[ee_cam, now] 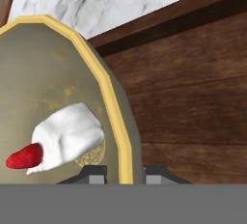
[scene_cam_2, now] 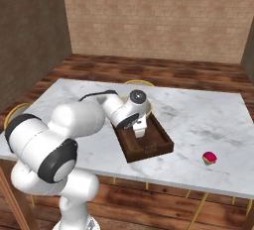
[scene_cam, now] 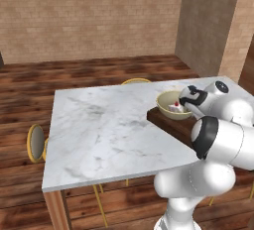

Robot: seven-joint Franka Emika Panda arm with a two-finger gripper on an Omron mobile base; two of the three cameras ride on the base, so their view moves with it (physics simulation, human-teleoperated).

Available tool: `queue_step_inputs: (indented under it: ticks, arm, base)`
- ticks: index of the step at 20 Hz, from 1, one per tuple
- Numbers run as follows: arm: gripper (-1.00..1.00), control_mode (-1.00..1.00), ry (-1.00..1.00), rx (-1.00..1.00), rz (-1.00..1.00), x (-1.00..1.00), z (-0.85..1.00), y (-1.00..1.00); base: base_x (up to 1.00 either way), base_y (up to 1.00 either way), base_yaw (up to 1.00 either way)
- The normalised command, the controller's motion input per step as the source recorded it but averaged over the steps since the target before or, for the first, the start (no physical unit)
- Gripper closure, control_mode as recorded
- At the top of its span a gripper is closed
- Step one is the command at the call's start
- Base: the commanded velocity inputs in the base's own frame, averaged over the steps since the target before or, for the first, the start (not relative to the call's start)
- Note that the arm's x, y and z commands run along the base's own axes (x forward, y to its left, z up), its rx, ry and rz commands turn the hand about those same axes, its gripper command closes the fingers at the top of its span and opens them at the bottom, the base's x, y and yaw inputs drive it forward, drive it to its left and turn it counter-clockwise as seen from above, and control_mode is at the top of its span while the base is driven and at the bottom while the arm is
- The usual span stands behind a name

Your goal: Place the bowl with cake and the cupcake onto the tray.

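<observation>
Bowl with cake [scene_cam: 171, 106] over tray [scene_cam_2: 159, 144]; cupcake [scene_cam_2: 210, 157] right, well apart, on table [scene_cam_2: 198, 115].

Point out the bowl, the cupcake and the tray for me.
bowl [scene_cam: 168, 106]: left base view, on its inner wall left of the cake slice.
cupcake [scene_cam_2: 210, 157]: right base view, on its pink top.
tray [scene_cam_2: 158, 143]: right base view, on its bare floor.
</observation>
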Motion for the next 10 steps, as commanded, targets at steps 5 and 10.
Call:
queue_step_inputs:
  ticks: [5,10]
  arm:
    - [1.00,-1.00,0.00,0.00,0.00,0.23,0.00,0.00]
    - [1.00,-1.00,0.00,0.00,0.00,0.13,-0.03,0.00]
  base:
    - [0.00,0.00,0.00]
    - [0.00,0.00,0.00]
